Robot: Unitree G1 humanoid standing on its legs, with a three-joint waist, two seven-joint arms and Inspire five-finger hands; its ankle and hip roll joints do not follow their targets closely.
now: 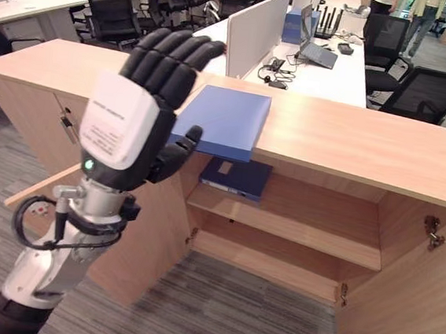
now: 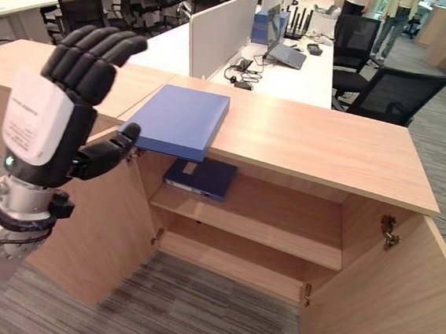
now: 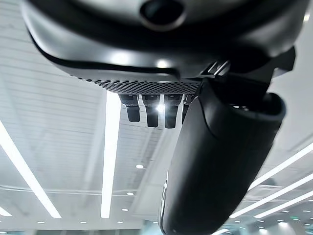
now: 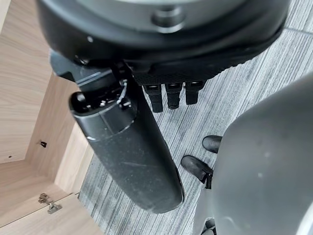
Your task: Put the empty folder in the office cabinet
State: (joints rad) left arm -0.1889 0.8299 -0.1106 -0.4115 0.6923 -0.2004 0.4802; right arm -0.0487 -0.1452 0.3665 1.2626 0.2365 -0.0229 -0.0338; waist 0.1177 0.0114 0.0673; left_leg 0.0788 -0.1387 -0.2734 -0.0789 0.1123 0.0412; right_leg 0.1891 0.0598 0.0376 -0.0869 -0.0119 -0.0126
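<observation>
Just beyond your raised left robot hand (image 1: 124, 130), whose fingers are gently curved and hold nothing, the blue folder (image 1: 223, 121) lies flat on the counter (image 1: 352, 140), overhanging the open cabinet (image 1: 297, 221). Your right robot hand (image 4: 127, 147) hangs relaxed and empty.

Bright, even office light; ceiling strip lights (image 3: 111, 152) glare
</observation>
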